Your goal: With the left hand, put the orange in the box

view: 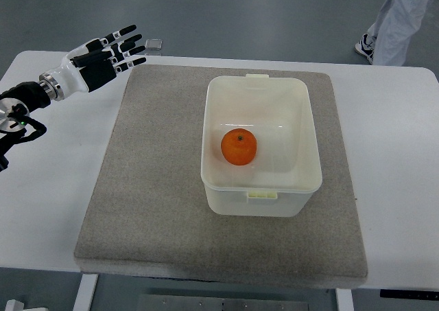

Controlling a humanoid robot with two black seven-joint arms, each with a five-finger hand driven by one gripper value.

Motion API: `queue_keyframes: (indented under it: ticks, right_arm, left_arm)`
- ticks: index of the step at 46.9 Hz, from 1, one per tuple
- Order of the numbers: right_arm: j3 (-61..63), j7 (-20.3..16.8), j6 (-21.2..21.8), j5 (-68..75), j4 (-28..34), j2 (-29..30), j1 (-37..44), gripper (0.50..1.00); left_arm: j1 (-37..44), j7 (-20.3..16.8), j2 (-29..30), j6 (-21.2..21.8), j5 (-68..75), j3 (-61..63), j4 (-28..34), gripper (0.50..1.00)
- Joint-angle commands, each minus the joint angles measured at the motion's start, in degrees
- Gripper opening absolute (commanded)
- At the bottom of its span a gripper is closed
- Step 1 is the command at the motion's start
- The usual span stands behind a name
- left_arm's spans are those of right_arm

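Observation:
An orange (239,147) lies inside the white plastic box (260,86), on its floor toward the left side. The box stands on a grey mat (158,187) on the white table. My left hand (113,50) hovers over the table's far left corner, well away from the box, with its fingers spread and holding nothing. Its arm comes in from the left edge. The right arm does not show.
A person's legs and shoe (394,22) stand beyond the table's far right corner. A small grey object (153,46) lies at the far table edge next to my left fingertips. The white table (48,201) shows bare around the mat.

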Motion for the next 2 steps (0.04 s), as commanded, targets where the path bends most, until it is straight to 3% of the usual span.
queue_keyframes:
  ticks: [1,2]
  right_arm:
    - [-0.1,0.0,-0.16,0.02,0.0,0.0,0.0,0.944]
    - [-0.1,0.0,-0.16,0.02,-0.09,0.0,0.0,0.944]
  left_arm:
    - [0.03,0.0,-0.12,0.0,0.01,0.01,0.04,0.992]
    - [0.03,0.0,-0.21,0.0,0.01,0.01,0.04,0.992]
